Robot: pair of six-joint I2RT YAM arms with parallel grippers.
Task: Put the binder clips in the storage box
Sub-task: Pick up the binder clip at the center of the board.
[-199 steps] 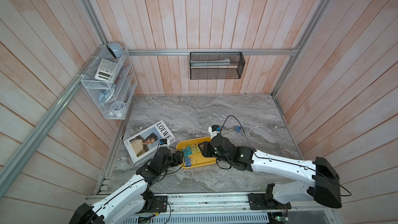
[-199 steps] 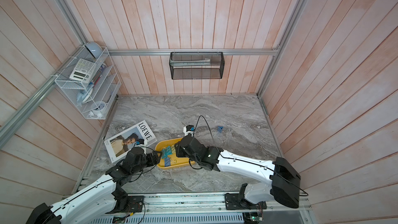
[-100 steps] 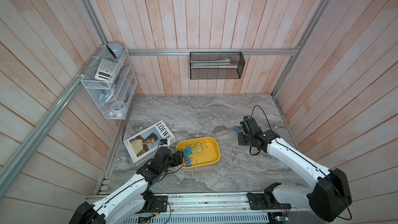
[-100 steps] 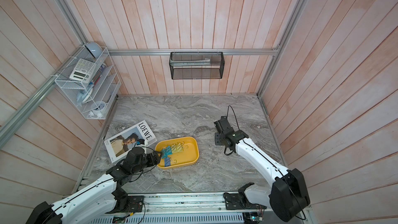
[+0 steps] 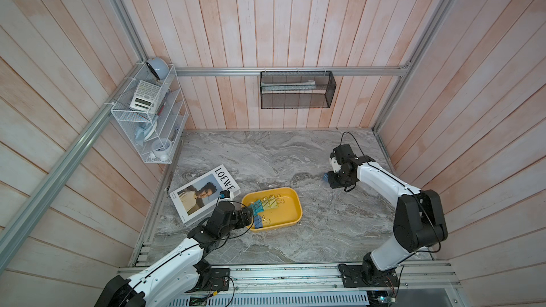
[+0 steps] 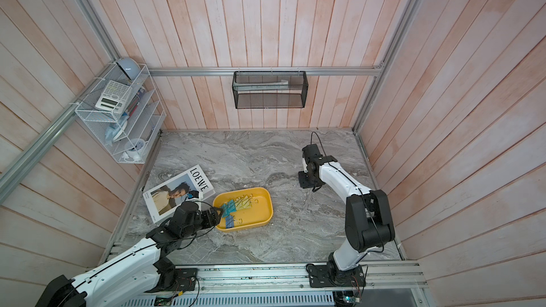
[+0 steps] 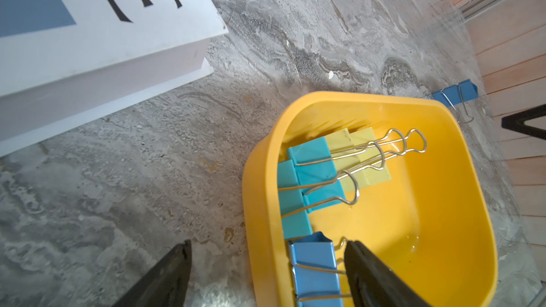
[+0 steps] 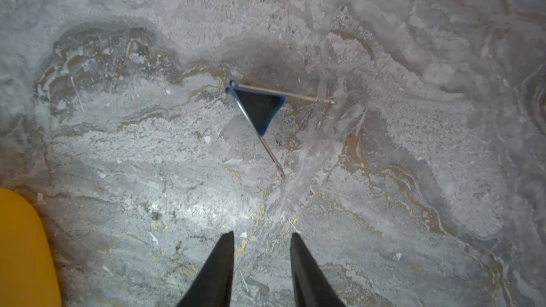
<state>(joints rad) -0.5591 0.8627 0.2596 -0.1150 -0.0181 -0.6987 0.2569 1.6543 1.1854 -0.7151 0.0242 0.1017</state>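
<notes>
Storage box (image 5: 285, 217), yellow, sits on the grey marbled table (image 5: 266, 152), just beside a corner of a white LOEWE book (image 5: 204, 194). Five binder clips (image 7: 322, 181) lie inside it, bunched at the end toward the book. Two teal clips (image 7: 313, 166) overlap two pale yellow clips (image 7: 376, 177), with wire handles pointing toward the box's middle. One boxed blue clip (image 7: 313, 261) lies alongside them against the wall. Left end effector (image 7: 269, 243): jaws wide apart, gripping nothing. It straddles the box wall, one finger (image 7: 171, 273) over the table outside, the other inside by the boxed blue clip's handles; whether they touch cannot be told. The sixth, the loose blue clip (image 8: 260, 110), lies on the table well apart from the box, on the right arm's side. It rests on its side, handles splayed. In a top view the loose blue clip (image 5: 325, 176) shows only as a sliver beside the arm's black tip. Right end effector (image 8: 262, 234): over the table, fingers a little apart with nothing between them, tips short of the loose blue clip and not touching it.
</notes>
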